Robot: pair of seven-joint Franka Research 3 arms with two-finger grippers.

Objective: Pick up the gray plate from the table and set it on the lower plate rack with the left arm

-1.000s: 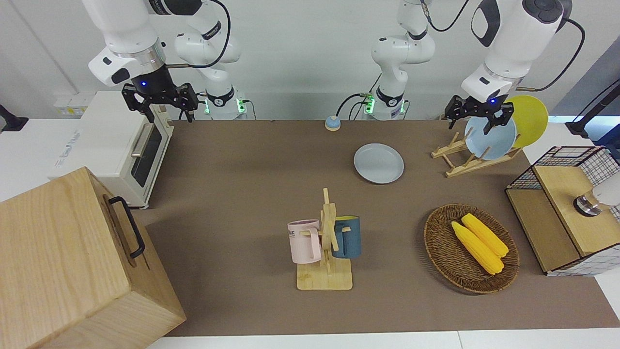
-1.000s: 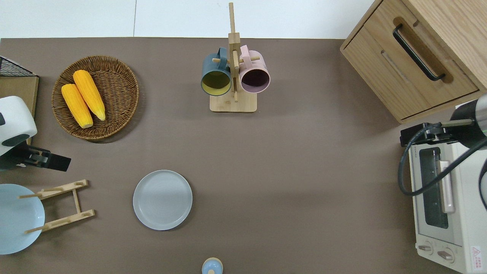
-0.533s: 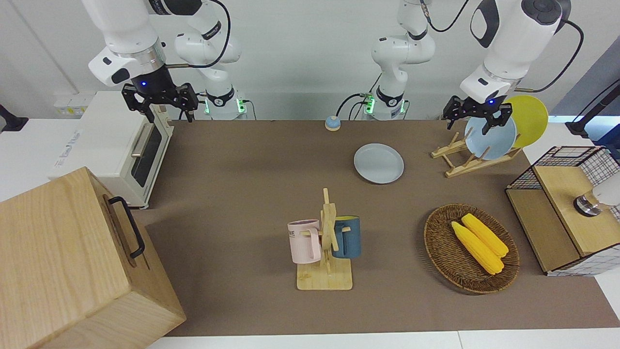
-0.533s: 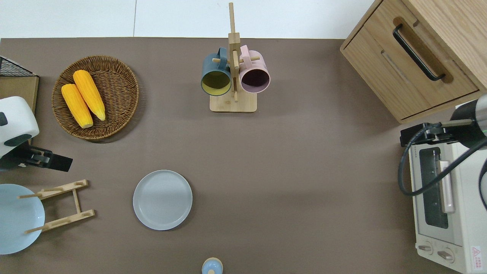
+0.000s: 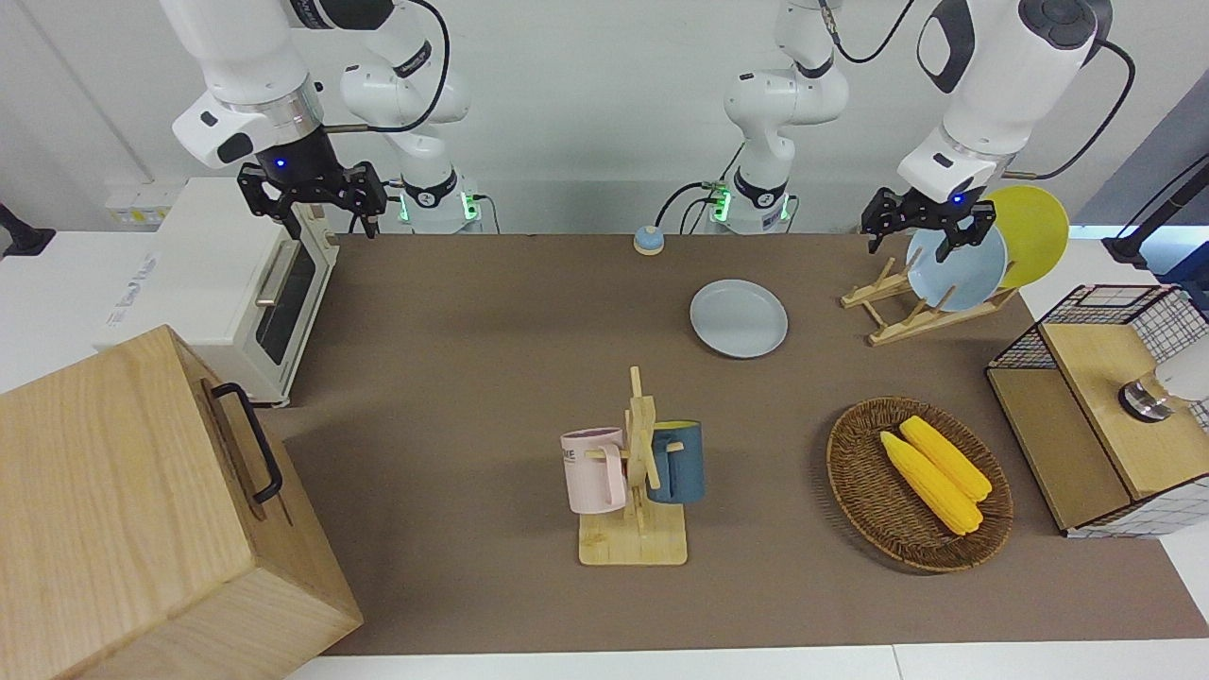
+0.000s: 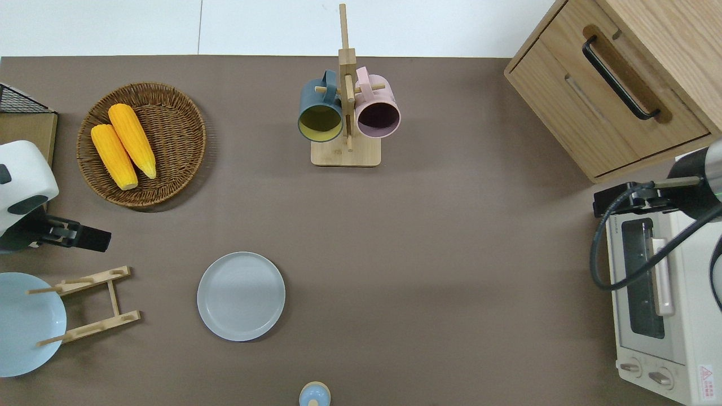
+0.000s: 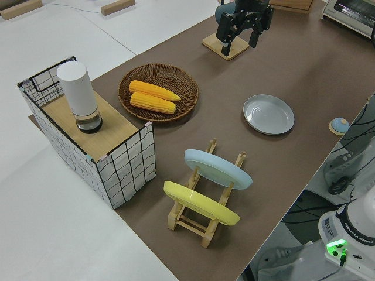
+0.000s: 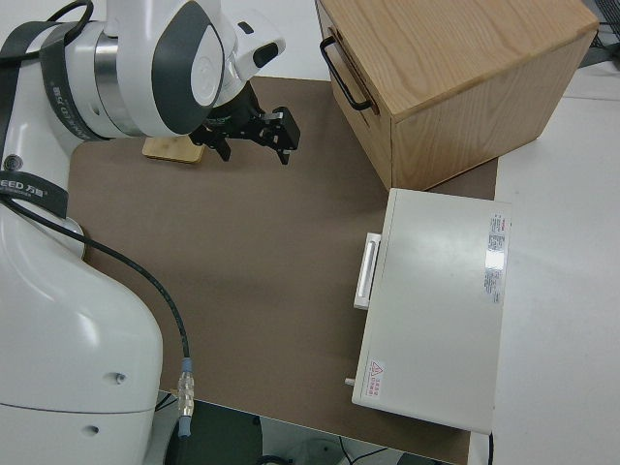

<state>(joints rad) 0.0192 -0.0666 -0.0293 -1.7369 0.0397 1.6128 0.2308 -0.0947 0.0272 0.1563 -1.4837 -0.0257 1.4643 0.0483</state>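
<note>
Overhead, gray plate (image 6: 241,296) seemingly well apart from left jaws.

Two white robot arms with black grippers

The left arm (image 5: 992,85) and the right arm (image 5: 241,66) are wearing smooth white shells with dark gray round caps on the joints. Black cables are looping along them. A small blue light is glowing above each black gripper, and green lights are shining at the bases.
</note>
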